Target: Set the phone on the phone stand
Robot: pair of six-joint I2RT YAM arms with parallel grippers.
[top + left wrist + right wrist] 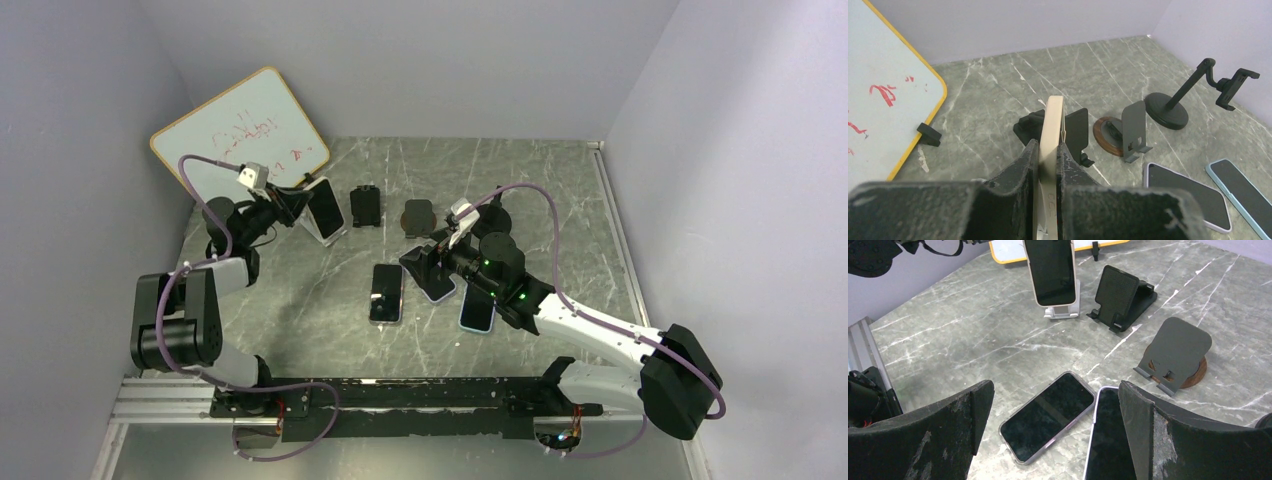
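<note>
Left gripper [1048, 152] was clamped tight on the thin edge of the cream-cased phone [1053, 120], which showed edge-on between the pads. From the right wrist view the same phone stood upright and tilted back, screen out, on the white stand [1063, 311] at the far left of the table [300, 320], near the whiteboard [240, 125]. Its lower end appeared to sit in the stand's lip. The edge grip probably kept the screen and stand face unobstructed while the phone was steadied; whether the weight was fully on the stand I could not tell. Right gripper [1055, 390] hung with its jaws spread wide and nothing between them, well above two dark phones [1048, 415] lying flat, likely set wide enough to span a phone body. The black folding stand [1120, 295] and wood-based stand [1178, 352] stood bare nearby. Next step, by my reading, was a gentle release on the left; a snagged pad could tip the light stand.
</note>
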